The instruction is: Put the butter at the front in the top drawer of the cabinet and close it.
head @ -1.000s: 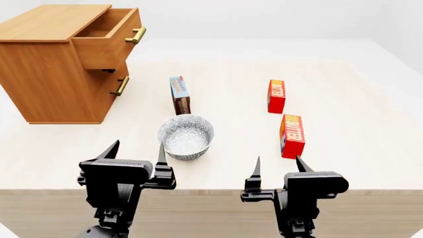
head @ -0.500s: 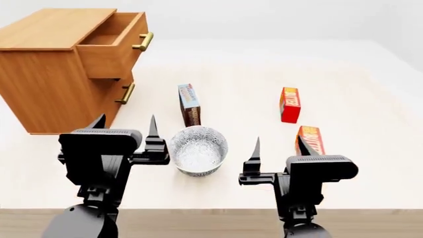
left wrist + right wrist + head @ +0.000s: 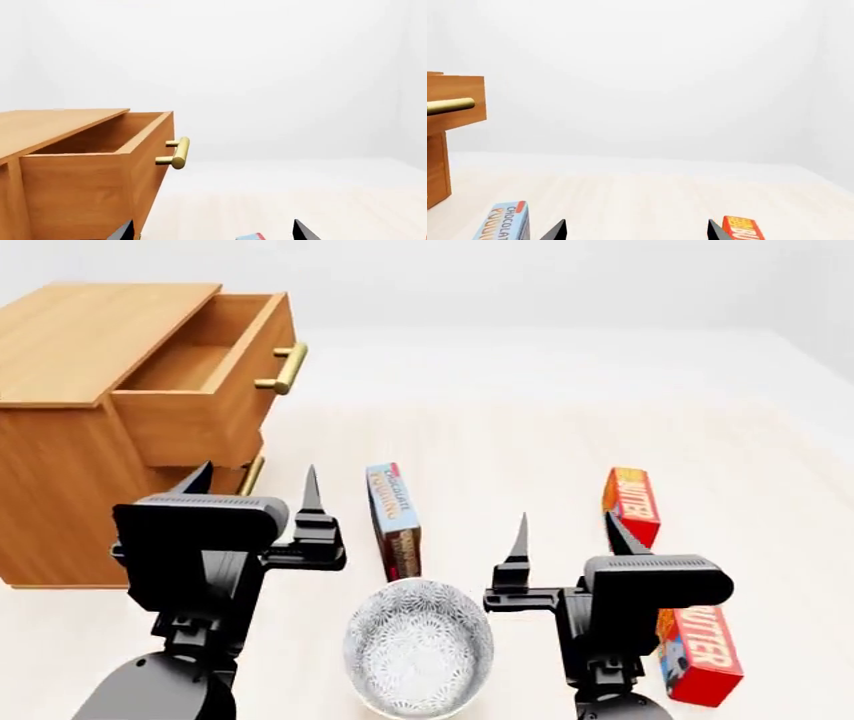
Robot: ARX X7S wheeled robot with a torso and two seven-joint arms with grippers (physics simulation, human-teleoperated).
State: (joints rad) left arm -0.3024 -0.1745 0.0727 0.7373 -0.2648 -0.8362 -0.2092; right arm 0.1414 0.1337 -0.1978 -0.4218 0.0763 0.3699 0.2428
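My left jaws and right jaws spread, empty, above pale wood bench, butter beside right jaws, white walls beyond.

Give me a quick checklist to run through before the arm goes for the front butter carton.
1. Top drawer open to receive: ok.
2. Drawer interior free of other items: ok, as far as visible in the head view.
3. Right gripper open and empty: ok.
4. Left gripper open and empty: ok.
5. Front butter found: ok, but partly hidden behind the right gripper.
6. Not confused with the rear butter carton or the pudding box: ok, all apart.
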